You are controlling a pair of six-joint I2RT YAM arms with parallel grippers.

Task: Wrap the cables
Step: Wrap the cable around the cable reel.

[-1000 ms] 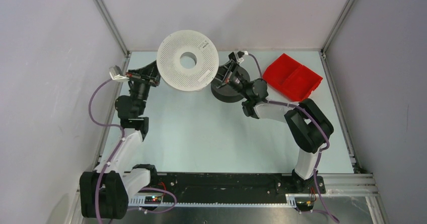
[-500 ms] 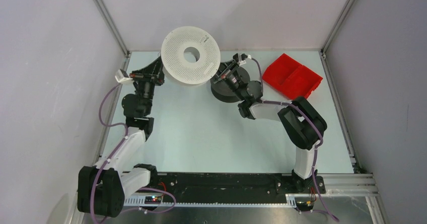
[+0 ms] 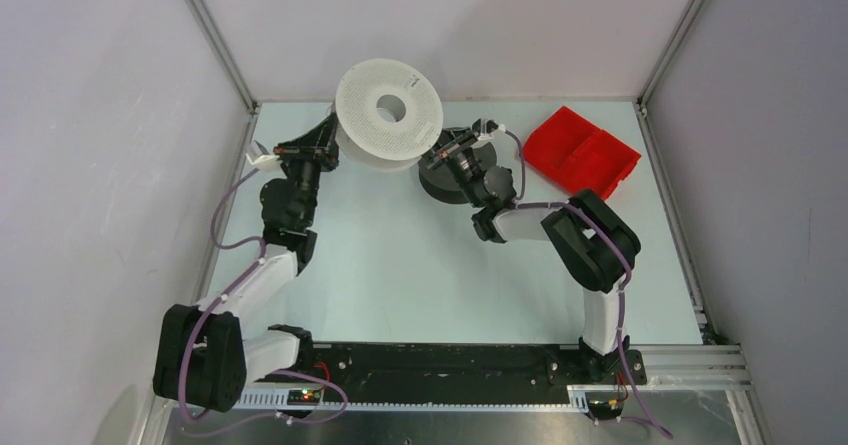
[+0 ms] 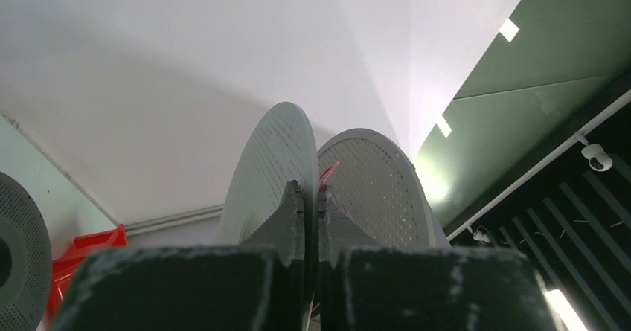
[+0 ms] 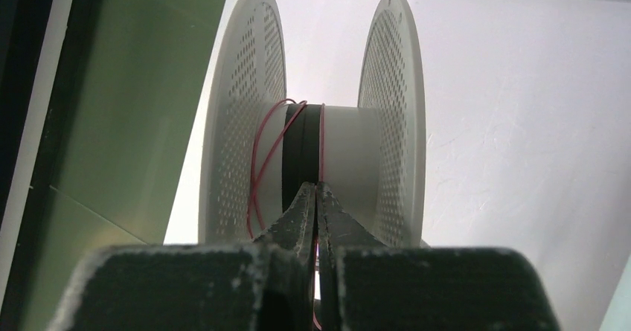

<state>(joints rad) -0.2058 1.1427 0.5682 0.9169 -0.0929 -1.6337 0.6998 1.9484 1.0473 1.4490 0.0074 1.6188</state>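
My left gripper point(image 3: 330, 133) holds the white spool point(image 3: 388, 115) tilted up off the table at the back. In the left wrist view that gripper point(image 4: 311, 197) is shut on one perforated flange point(image 4: 268, 160), with the second flange point(image 4: 379, 190) to its right. From the right wrist, the white spool's hub point(image 5: 350, 152) carries loose turns of a thin red cable point(image 5: 257, 160). My right gripper point(image 5: 315, 197) is shut, and the red strand runs between its fingers. It point(image 3: 438, 155) hovers over the dark grey spool point(image 3: 455, 180), which lies flat on the table.
A red bin point(image 3: 582, 153) sits at the back right of the table. Enclosure posts and walls stand close behind the white spool. The dark grey spool point(image 4: 15, 249) and the red bin point(image 4: 82, 253) also show at the left edge of the left wrist view.
My left arm has lowered the white spool slightly. The right wrist has come down slightly over the dark grey spool. Both grippers stayed shut.
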